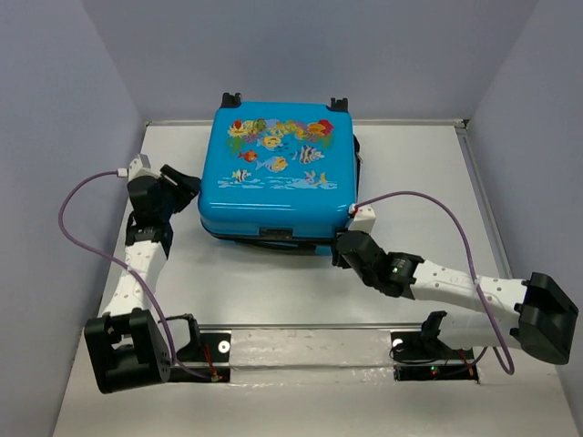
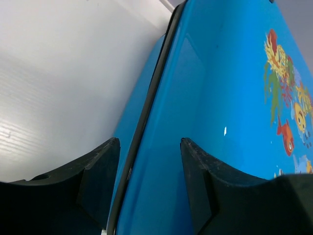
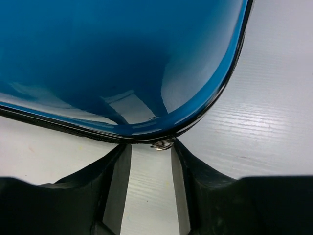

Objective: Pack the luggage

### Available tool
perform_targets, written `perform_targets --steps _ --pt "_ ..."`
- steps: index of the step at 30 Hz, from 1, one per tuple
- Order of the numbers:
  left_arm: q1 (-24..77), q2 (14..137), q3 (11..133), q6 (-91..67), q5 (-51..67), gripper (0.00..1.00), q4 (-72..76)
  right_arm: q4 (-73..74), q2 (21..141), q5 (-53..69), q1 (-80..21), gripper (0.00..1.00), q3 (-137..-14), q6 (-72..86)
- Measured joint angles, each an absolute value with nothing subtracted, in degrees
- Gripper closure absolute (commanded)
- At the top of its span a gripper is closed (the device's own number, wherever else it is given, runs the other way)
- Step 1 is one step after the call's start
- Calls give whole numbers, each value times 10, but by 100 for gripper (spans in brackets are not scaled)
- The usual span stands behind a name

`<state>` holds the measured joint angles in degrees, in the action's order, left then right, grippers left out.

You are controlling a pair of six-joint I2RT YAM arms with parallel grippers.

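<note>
Now the closed bright blue hard-shell suitcase (image 1: pixel 276 173) lies flat on the white table (image 1: pixel 264 282), left gripper (image 2: pixel 149 144) parted astride its side seam (image 2: pixel 146 105), right gripper (image 3: pixel 150 145) parted around its small metal zipper pull (image 3: pixel 163 144).

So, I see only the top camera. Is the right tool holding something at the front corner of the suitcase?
Observer: Not yet. In its wrist view the right tool stands open. A small metal zipper pull sits between its fingertips, at the rounded corner of the blue suitcase.
Operator: And the left tool, is it on the zipper too?
Observer: The left tool is also open. The black zipper seam runs between its fingers, and no pull shows there.
</note>
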<state>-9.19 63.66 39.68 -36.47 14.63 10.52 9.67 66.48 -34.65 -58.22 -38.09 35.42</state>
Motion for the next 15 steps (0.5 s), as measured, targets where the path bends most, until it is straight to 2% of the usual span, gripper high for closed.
perform_targets --steps 4,7,8,10,12,15 --pt "-55 620 380 -367 115 36 117 102 664 -377 -576 72 -378 353" --pt "-37 604 364 -369 109 36 117 107 660 -403 -569 76 -373 344" --pt "-32 598 357 -369 109 36 116 107 658 -408 -566 82 -370 341" --pt "-28 588 343 -373 110 37 116 107 651 -418 -557 85 -362 334" --pt "-24 577 332 -376 110 37 114 105 640 -423 -547 93 -352 330" --pt "-5 559 316 -378 100 37 114 98 625 -432 -536 93 -339 323"
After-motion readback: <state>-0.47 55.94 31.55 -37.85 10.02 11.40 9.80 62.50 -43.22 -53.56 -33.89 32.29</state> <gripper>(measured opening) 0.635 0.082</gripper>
